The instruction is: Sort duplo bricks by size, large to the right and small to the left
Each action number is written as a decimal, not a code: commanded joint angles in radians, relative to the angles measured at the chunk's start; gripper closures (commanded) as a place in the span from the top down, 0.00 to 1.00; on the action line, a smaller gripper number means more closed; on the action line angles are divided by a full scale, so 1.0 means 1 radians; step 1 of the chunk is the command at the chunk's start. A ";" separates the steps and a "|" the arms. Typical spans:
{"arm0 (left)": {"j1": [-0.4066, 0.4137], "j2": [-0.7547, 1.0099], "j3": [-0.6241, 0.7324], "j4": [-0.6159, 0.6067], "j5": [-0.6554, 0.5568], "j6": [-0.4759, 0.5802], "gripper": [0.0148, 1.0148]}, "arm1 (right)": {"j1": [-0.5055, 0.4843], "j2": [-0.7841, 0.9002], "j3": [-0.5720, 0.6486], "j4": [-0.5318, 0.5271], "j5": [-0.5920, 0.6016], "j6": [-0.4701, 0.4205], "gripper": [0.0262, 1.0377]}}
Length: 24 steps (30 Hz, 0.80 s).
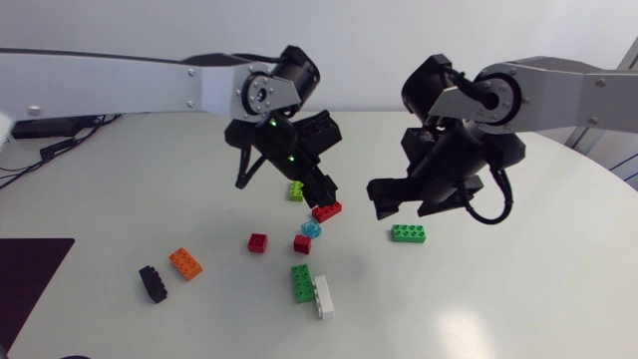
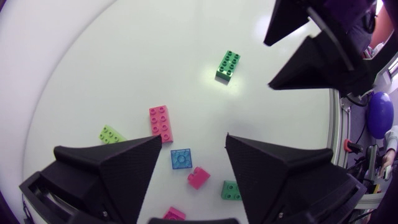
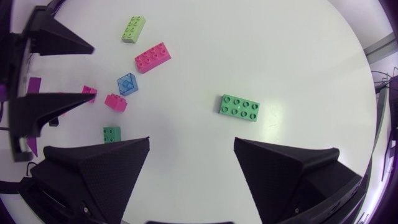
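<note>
**Surfaces and finishes: table, duplo bricks, arms**

The table [image 1: 498,299] had a smooth white top with a soft semi-gloss that caught a faint glare. The bricks were moulded plastic, smooth and lightly shiny. The green brick [image 1: 409,233], red brick [image 1: 326,210], orange brick [image 1: 185,263] and white brick [image 1: 323,296] were opaque, and the black brick [image 1: 153,283] looked duller. The blue brick [image 1: 311,229] was translucent (the only see-through piece). The left gripper [image 2: 193,137] and right gripper [image 3: 192,140] had matt black fingers with a faintly grainy face and no shine. The left arm link [image 1: 120,80] and right arm link [image 1: 578,95] had smooth, satin, silver-grey casings, whether metal or painted plastic could not be told, with black joints.
</note>
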<state>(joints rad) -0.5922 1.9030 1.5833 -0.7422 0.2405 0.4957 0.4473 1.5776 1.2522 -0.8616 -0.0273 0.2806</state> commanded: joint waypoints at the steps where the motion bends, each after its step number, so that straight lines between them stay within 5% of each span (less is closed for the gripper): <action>1: 0.043 -0.090 -0.071 0.010 0.002 -0.052 0.98 | 0.025 0.105 0.078 -0.010 -0.006 0.017 0.96; 15: 0.328 -0.493 -0.465 0.132 -0.064 -0.134 0.97 | 0.162 0.714 0.771 -0.074 0.013 0.173 0.96; 24: 0.460 -0.662 -0.626 0.164 -0.052 -0.095 0.97 | 0.179 1.079 1.349 -0.323 0.029 0.193 0.93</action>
<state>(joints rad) -0.1513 1.2636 1.0019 -0.5835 0.1799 0.3824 0.6308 2.5660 2.4958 -1.1294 -0.0105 0.4351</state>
